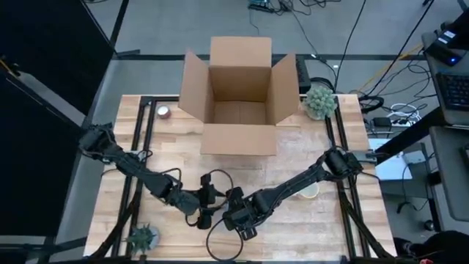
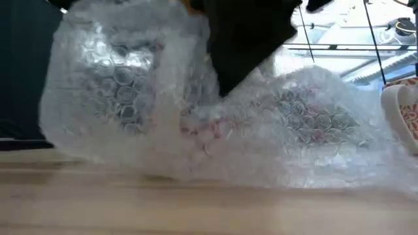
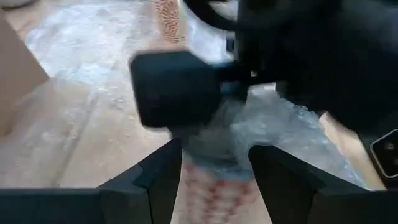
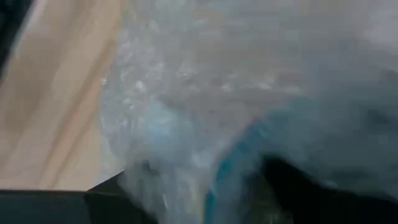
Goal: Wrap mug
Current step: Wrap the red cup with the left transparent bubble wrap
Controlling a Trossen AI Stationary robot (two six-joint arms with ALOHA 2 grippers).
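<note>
Bubble wrap [image 2: 196,124]: clear, with a round-bubble pattern. Mug [image 2: 408,117]: white, red-brown swirl print. Box [image 1: 238,99]: plain brown cardboard. Table [image 1: 308,227]: pale wood planks. Arms: black. Small plants [image 1: 320,100]: green.

A lab: framed wooden table [image 1: 220,165], floor cables [image 1: 388,73], keyboard [image 1: 453,89].

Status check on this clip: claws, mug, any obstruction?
Left claw and right claw meet at the table's near edge. Bubble wrap bunched over the mug. Claw states unclear. Open cardboard box well clear.
</note>
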